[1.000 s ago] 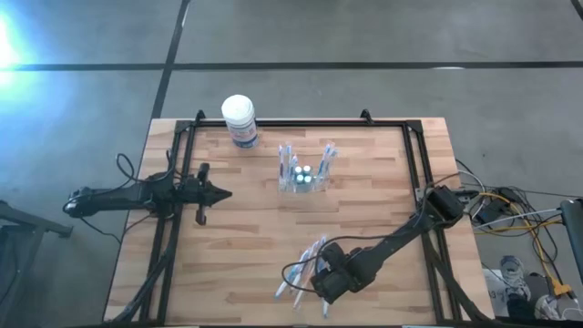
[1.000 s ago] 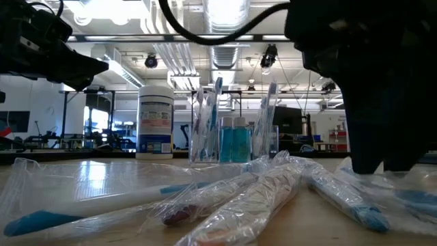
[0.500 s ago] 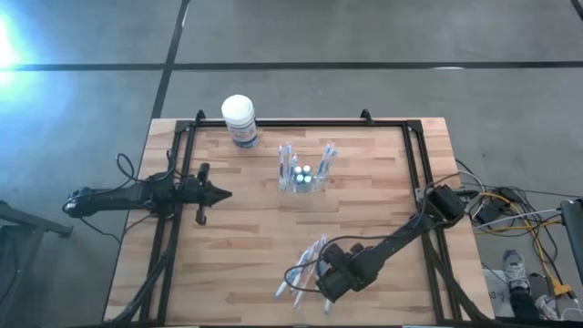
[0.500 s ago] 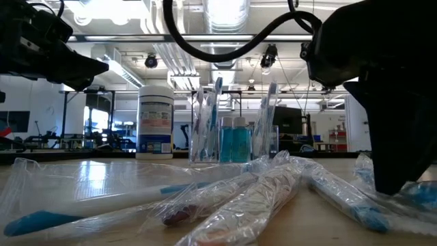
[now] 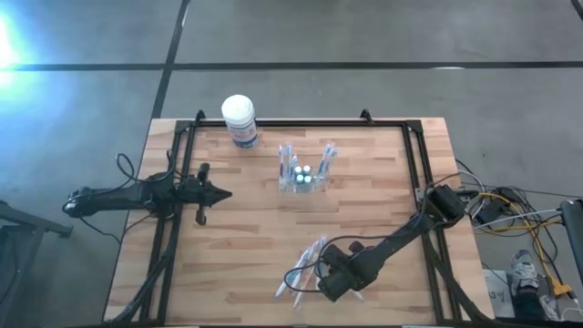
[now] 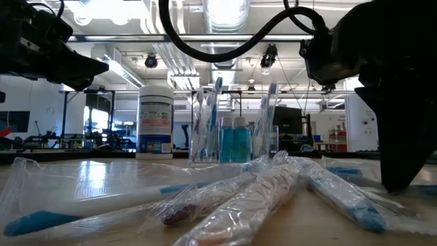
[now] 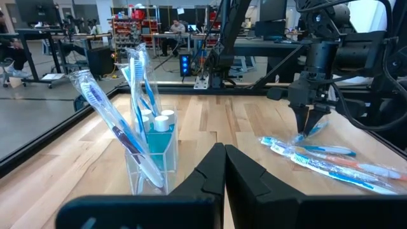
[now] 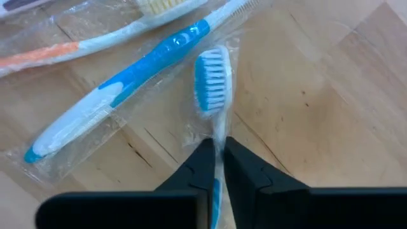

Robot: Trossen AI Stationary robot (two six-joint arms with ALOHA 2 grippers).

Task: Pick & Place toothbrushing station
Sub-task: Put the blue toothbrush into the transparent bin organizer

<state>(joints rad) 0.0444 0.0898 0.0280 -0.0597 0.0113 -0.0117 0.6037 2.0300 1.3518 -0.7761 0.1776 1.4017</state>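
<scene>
The toothbrushing station (image 5: pixel 303 173), a clear holder with upright wrapped brushes and blue bottles, stands on the table's far middle; it also shows in the left wrist view (image 7: pixel 149 149). Several toothbrushes in clear wrap (image 5: pixel 305 267) lie near the front edge. My right gripper (image 5: pixel 330 290) points down over their right end, shut on one wrapped toothbrush with blue and white bristles (image 8: pixel 210 83). My left gripper (image 5: pixel 225 192) hovers shut at the table's left, level, touching nothing. My right gripper pinches the toothbrush's thin neck (image 8: pixel 218 130), just behind the bristle head, between its two fingers and through the clear wrap. The fingers come from above, pointing down, one on each side of the neck. The brush lies flat on the table.
A white tub with a blue label (image 5: pixel 240 118) stands at the far left of the table. A black frame (image 5: pixel 414 155) runs along the table's edges. Bare wood lies between the station and the loose brushes.
My right gripper has rolled about its own axis and shut on the toothbrush's neck, staying over the same spot near the front edge. The wrapped brush beside it has shifted slightly on the table.
</scene>
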